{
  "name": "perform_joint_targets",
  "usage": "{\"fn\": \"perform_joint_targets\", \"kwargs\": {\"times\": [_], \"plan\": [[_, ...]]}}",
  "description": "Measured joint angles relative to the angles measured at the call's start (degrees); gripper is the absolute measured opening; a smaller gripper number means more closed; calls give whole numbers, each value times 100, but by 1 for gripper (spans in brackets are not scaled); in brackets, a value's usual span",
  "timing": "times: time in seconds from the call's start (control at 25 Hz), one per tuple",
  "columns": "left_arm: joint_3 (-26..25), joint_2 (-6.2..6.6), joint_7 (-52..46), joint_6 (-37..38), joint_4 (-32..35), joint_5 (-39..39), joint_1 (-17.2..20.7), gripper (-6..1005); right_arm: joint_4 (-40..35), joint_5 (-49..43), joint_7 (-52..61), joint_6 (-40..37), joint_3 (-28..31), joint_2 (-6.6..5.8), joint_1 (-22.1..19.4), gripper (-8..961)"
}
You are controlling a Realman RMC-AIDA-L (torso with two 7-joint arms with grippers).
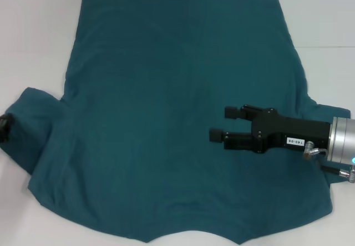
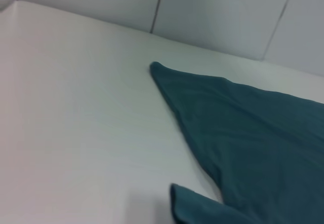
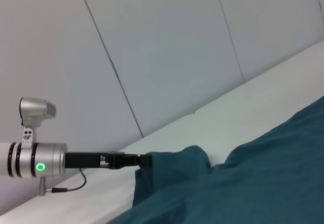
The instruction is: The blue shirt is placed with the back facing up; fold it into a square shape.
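Note:
The blue shirt [image 1: 166, 101] lies spread flat on the white table [image 1: 33, 35], its hem at the far side and its collar edge near me. My right gripper [image 1: 224, 124] hovers over the shirt's right half, open, with nothing between its fingers, which point left. My left gripper [image 1: 4, 126] shows only as a black tip at the shirt's left sleeve. In the right wrist view the left gripper [image 3: 144, 161] reaches into that sleeve [image 3: 172, 166], which stands bunched and raised off the table around its tip. The left wrist view shows a shirt [image 2: 253, 133] hem corner and bare table.
White table surface borders the shirt on the left, right and far sides. A grey panelled wall [image 3: 167, 47] stands behind the table. The shirt's near edge runs down to the front of the head view.

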Motion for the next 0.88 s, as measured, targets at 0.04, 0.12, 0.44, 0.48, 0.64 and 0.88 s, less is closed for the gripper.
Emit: {"fn": "perform_joint_targets", "kwargs": {"times": [0.04, 0.12, 0.44, 0.48, 0.64, 0.88], "plan": [[3, 10, 4, -51, 19, 0, -27, 1, 5, 13, 0, 0, -1, 0, -1, 941], [2, 18, 7, -139, 39, 0, -63, 1, 10, 42, -2, 0, -1, 0, -6, 941], [1, 86, 15, -291, 40, 0, -233, 2, 12, 65, 12, 0, -1, 0, -9, 942], [1, 89, 15, -326, 40, 0, -252, 2, 12, 67, 15, 1, -1, 0, -9, 942], [1, 93, 16, -358, 40, 0, -275, 1, 11, 107, 20, -3, -1, 0, -9, 941], [36, 69, -40, -202, 112, 0, -217, 1, 12, 118, -3, -4, -1, 0, -20, 941]]}}
